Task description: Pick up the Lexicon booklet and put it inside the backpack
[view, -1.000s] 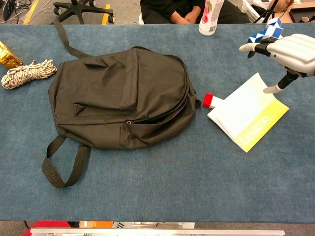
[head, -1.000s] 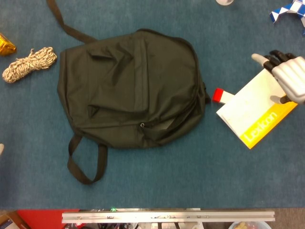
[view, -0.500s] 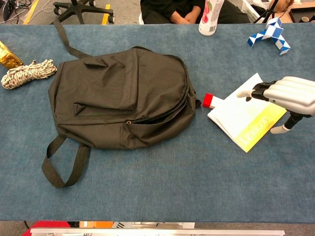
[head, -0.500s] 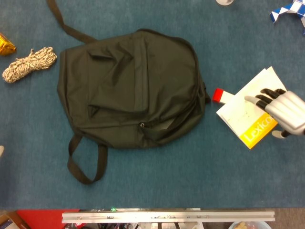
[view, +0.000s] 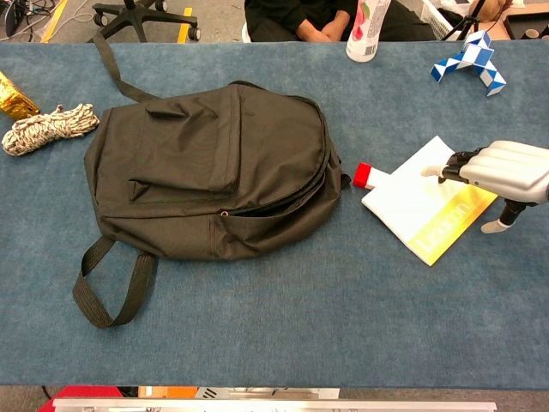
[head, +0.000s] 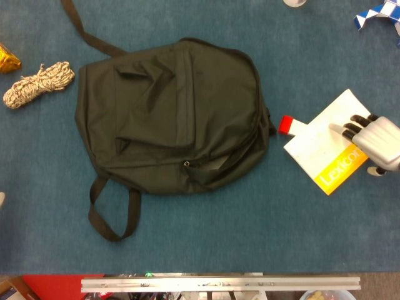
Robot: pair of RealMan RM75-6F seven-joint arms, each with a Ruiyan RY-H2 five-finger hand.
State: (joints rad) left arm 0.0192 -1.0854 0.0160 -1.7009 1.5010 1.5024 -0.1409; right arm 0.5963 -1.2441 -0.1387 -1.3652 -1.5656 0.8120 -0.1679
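Observation:
The black backpack [head: 169,112] [view: 214,163] lies flat at the middle left of the blue table, its zip line facing the booklet. The Lexicon booklet [head: 315,147] [view: 407,202], white with a yellow band, lies at an angle to the right of it. My right hand [head: 378,140] [view: 506,172] is down on the booklet's right edge. Its fingertips rest on the white cover and the thumb sticks out past the yellow corner, gripping nothing. Only the head view shows a fingertip of the left hand.
A small red-capped item [head: 286,125] [view: 364,175] lies between backpack and booklet. A rope bundle [head: 37,83] and a gold packet [head: 7,57] sit far left. A blue-white snake puzzle [view: 467,62] and a bottle [view: 366,30] stand at the back right.
The right hand came down from the booklet's far corner onto its cover, then drew back slightly toward the right edge. The booklet shifted a little. The backpack has not moved.

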